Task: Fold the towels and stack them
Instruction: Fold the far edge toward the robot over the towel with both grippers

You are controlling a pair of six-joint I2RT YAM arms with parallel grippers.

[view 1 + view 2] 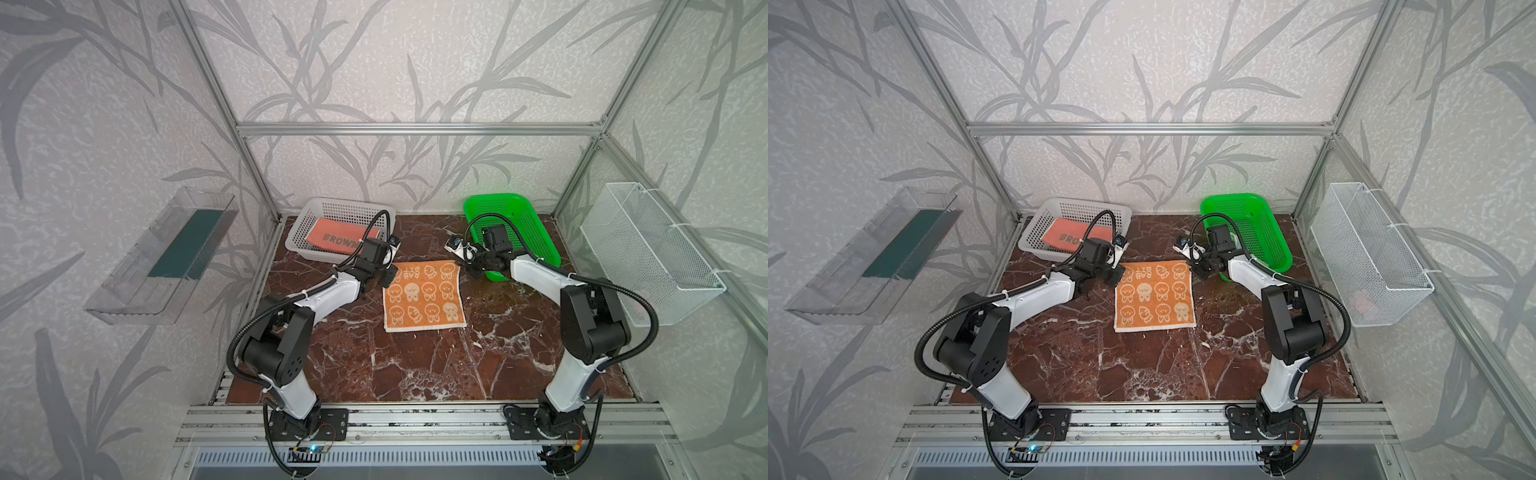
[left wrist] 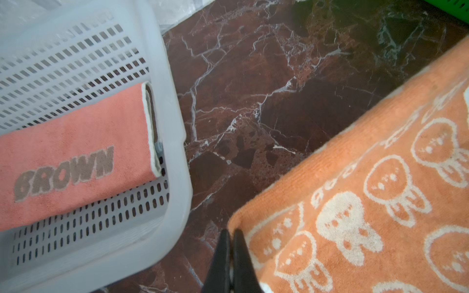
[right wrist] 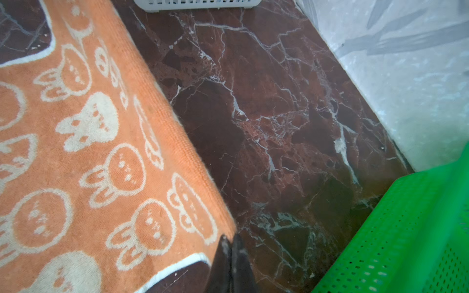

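Towel (image 1: 424, 297) orange, cream rabbit faces; left hand (image 2: 230, 233) and right hand (image 3: 231, 238) closed tight, pinching far corners.

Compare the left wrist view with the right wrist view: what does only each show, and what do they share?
Only the left wrist view: the folded pink towel inside the white basket, and the left gripper shut on one corner of the orange towel. Only the right wrist view: the right gripper shut on another corner. Both: the orange towel, the marble table, and parts of the white basket and green basket.
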